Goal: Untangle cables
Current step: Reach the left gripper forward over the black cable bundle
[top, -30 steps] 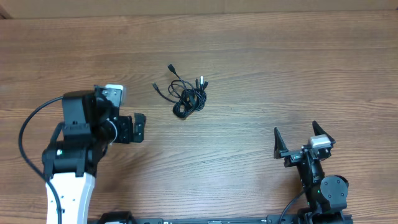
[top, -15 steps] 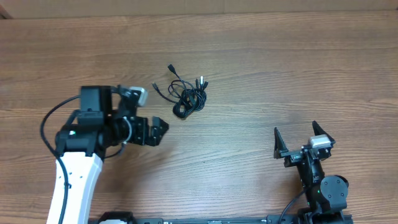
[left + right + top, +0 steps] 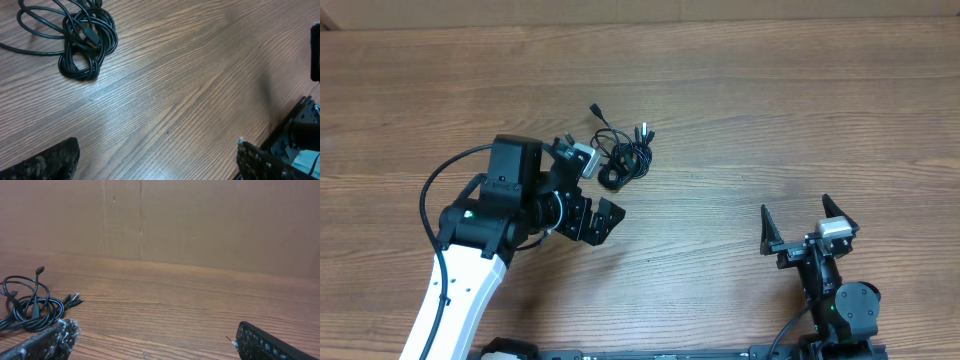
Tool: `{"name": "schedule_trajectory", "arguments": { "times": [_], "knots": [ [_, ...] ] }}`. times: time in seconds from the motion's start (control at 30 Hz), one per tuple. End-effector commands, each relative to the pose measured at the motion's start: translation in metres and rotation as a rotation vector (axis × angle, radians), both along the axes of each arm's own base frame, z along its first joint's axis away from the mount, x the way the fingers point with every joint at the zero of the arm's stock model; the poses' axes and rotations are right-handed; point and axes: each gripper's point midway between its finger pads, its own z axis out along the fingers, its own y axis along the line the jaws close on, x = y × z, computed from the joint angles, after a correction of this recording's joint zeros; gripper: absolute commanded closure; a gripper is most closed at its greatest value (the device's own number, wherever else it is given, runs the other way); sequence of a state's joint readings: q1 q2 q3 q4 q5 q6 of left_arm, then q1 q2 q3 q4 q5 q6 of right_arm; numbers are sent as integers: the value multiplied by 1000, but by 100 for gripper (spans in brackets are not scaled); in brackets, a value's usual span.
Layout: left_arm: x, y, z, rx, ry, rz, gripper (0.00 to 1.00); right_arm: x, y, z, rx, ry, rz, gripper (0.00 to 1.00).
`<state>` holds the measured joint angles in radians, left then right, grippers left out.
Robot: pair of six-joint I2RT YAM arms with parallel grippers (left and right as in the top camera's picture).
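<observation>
Between the middle of the tabletop (image 3: 770,120) and its far edge, the knotted cables (image 3: 623,160) lie untouched, the left pincer (image 3: 600,218) hovering near with jaws apart, so the approach is likely in hand and next calls for closing on one loop, while the right pincer (image 3: 798,220) gapes empty near the front edge.

We are seeing the cables (image 3: 625,158) lying on the table (image 3: 770,120) just beyond the left gripper (image 3: 598,218), with the right gripper (image 3: 795,210) well apart rightward.

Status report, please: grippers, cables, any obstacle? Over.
Left gripper open, close to cables, no contact. Right gripper open, far off. Cables knotted, untouched. Nothing in the way.
</observation>
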<state>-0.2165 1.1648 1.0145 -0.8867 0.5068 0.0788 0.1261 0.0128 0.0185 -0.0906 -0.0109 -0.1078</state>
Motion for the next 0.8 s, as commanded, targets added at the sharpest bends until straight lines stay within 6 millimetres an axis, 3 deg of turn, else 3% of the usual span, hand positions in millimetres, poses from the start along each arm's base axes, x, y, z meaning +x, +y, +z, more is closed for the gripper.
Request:
{"name": "schedule_trajectory", "arguments": {
  "times": [0.0, 0.2, 0.5, 0.67, 0.77],
  "knots": [
    [11, 9, -4, 57, 9, 68, 0, 0, -1, -1, 6, -4, -8, 0],
    [24, 30, -27, 213, 51, 243, 0, 0, -1, -1, 6, -5, -8, 0],
    [34, 31, -70, 283, 197, 367, 0, 0, -1, -1, 6, -5, -8, 0],
    [39, 38, -98, 308, 308, 522, 0, 0, -1, -1, 6, -5, -8, 0],
    [44, 31, -103, 272, 325, 535, 0, 0, -1, -1, 6, -5, -8, 0]
  ]
}}
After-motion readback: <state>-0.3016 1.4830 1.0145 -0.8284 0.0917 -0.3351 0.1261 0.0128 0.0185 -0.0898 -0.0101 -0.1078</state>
